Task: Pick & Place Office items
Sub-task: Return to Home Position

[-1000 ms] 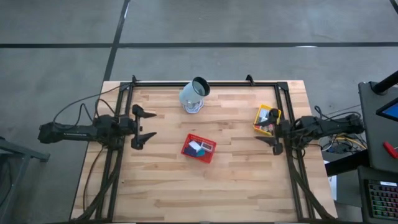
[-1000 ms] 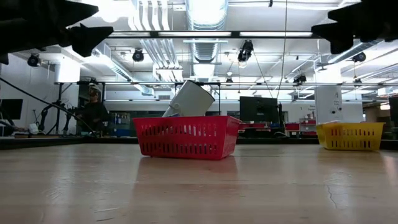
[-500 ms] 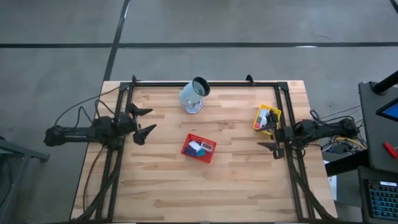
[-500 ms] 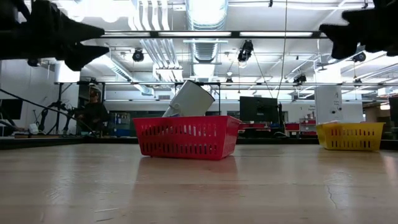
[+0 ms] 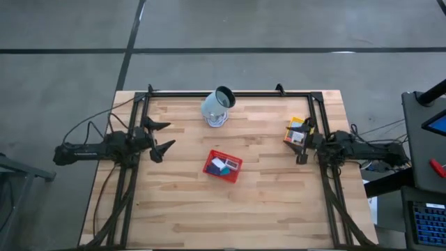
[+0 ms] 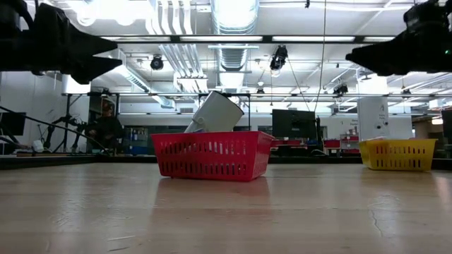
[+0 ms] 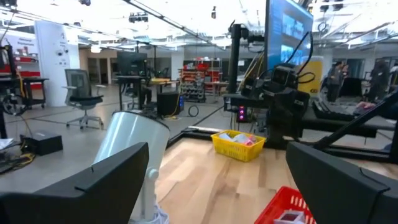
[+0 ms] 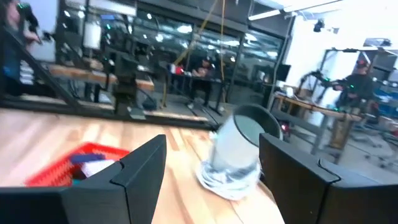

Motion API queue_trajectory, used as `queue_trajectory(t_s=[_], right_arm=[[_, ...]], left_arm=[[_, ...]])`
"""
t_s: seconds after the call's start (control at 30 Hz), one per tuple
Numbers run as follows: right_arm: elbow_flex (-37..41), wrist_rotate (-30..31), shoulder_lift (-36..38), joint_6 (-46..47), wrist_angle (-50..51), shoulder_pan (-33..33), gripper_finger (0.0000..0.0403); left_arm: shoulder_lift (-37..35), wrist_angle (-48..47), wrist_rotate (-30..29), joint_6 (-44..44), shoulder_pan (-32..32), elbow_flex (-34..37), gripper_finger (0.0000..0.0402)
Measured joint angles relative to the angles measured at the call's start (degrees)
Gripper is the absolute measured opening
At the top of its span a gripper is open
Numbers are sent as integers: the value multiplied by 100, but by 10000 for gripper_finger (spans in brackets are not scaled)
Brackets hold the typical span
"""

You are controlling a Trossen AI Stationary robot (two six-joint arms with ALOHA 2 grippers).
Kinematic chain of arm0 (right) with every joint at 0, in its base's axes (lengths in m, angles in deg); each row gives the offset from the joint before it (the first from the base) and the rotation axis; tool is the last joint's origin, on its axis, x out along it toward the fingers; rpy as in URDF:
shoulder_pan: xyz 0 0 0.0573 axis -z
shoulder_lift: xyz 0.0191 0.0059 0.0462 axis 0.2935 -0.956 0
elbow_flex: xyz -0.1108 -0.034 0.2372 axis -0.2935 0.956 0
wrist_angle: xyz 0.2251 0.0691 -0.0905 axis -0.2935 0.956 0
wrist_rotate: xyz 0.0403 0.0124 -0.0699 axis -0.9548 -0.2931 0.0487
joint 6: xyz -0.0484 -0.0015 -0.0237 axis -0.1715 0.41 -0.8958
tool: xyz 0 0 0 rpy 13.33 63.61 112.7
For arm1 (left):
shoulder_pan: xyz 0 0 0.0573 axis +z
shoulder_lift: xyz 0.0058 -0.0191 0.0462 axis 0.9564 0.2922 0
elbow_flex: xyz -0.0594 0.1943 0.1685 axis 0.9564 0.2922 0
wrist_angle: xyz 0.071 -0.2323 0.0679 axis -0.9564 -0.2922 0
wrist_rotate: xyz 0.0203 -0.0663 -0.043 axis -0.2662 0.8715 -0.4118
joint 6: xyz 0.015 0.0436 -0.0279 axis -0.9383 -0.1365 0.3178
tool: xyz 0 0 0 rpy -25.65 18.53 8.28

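A red mesh tray point(image 5: 223, 166) sits mid-table and holds small white and dark blue office items point(image 5: 221, 164). A yellow mesh tray point(image 5: 297, 130) near the right edge holds black, white and pink-red ones. A pale lamp stands tilted at the far side, its mouth toward the far edge. My left gripper point(image 5: 162, 137) hangs open at the table's left side, about level and pointing toward the yellow tray. My right gripper point(image 5: 304, 141) hangs open at the right side, above and beside the yellow tray. In the low view both grippers are high above the wood point(image 6: 85, 56) point(image 6: 381, 56).
A black frame point(image 5: 230, 93) runs along the table's far, left and right sides. Bare wood lies between the trays and across the near half point(image 5: 223, 209). Beyond the table are workbenches, screens and a person point(image 6: 106, 127).
My right gripper has swung toward the far edge, coming beside the yellow tray, and has sunk a little. My left gripper has swung toward the far edge, staying about level, and has sunk slightly. Both stay open. The trays and lamp have not moved.
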State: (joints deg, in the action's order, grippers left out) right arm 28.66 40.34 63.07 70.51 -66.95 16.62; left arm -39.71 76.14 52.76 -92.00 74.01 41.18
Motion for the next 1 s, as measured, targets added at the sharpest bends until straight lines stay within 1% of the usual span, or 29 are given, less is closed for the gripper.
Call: queue_trajectory(t_s=[0.07, 0.2, 0.3, 0.43, 0.53, 0.63, 0.73, 0.83, 1.0], right_arm=[[0, -275, 6, -3, 139, 391, 249], [0, -1041, 4, 110, 318, 1221, 249], [0, -1368, 11, 187, 495, 1753, 249], [0, -1873, 13, 196, 576, 2096, 249], [0, -2279, 49, 125, 574, 2093, 249], [-3, -2308, 87, 182, 674, 2088, 249], [-3, -2332, 71, 259, 712, 1939, 249], [-3, -2340, 86, 245, 710, 1642, 249], [-3, -2295, 85, 147, 712, 942, 249]], left_arm=[[-1, -75, -19, -43, 2, 0, 383], [3, -66, -23, -41, 2, 0, 383], [3, -98, -23, -31, 2, 0, 383], [3, -99, -21, -23, 2, 0, 383], [3, -146, -21, -1, 4, 0, 383], [3, -203, -21, 46, 4, 0, 383], [3, -229, -21, 90, 4, 0, 383], [3, -229, -21, 90, 4, 0, 383], [3, -227, 26, 79, 4, 2, 383]])
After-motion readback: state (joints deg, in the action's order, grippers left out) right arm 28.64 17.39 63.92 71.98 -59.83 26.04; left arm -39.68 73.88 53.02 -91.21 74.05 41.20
